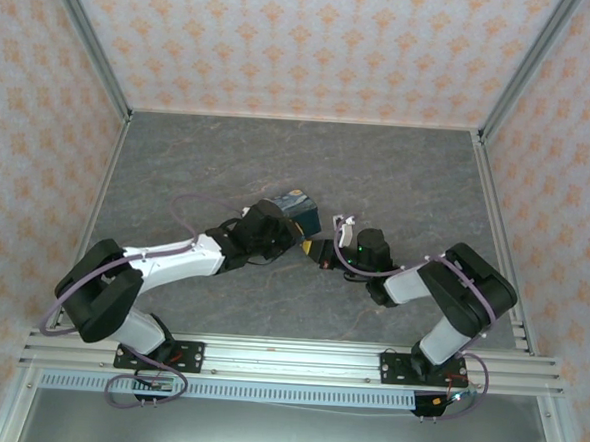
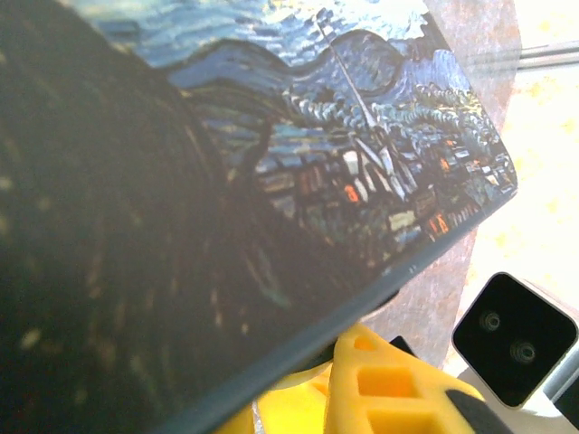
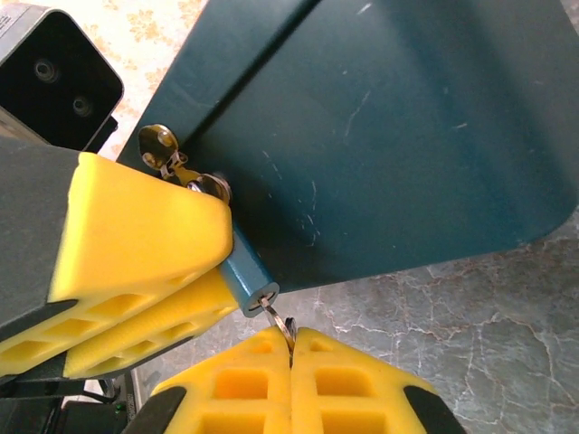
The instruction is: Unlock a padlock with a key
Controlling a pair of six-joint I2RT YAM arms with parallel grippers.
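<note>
On the left, the left gripper [image 3: 224, 260] is clamping the padlock [image 3: 249, 282] between its chunky yellow fingers [image 3: 136, 240]. They are drawn in tight, with nothing but the lock's body between them. The padlock is sitting right against the lower corner of the tin [image 3: 389, 136], just below a small brass hasp [image 3: 160, 145] and a silvery shackle [image 3: 213, 185]. It is a tiny, squarish piece of dark teal-blue metal, close in colour to the tin's side. Only its rounded end is poking out past the fingers.

The right wrist camera is giving that close look. It is taking in the tin's plain teal side, smooth and marked with fine scratches. The left wrist camera is looking instead across the tin's painted face, with glossy swirls of blue and yellow over a village with a steeple, going dark and blurred near the lens. From overhead, the tin is showing as a small block in the middle of the grey, marbled bench [image 1: 378, 176], with both arms meeting beside it.

Further right, a thin metal key [image 3: 274, 309] is sticking out of the padlock's end, with a wire ring [image 3: 287, 327] hanging on it. The right gripper [image 3: 291, 348] is pinching the key. Its two hollow-ribbed yellow fingers are pressed flat together, and the ring is disappearing into the seam between them.
</note>
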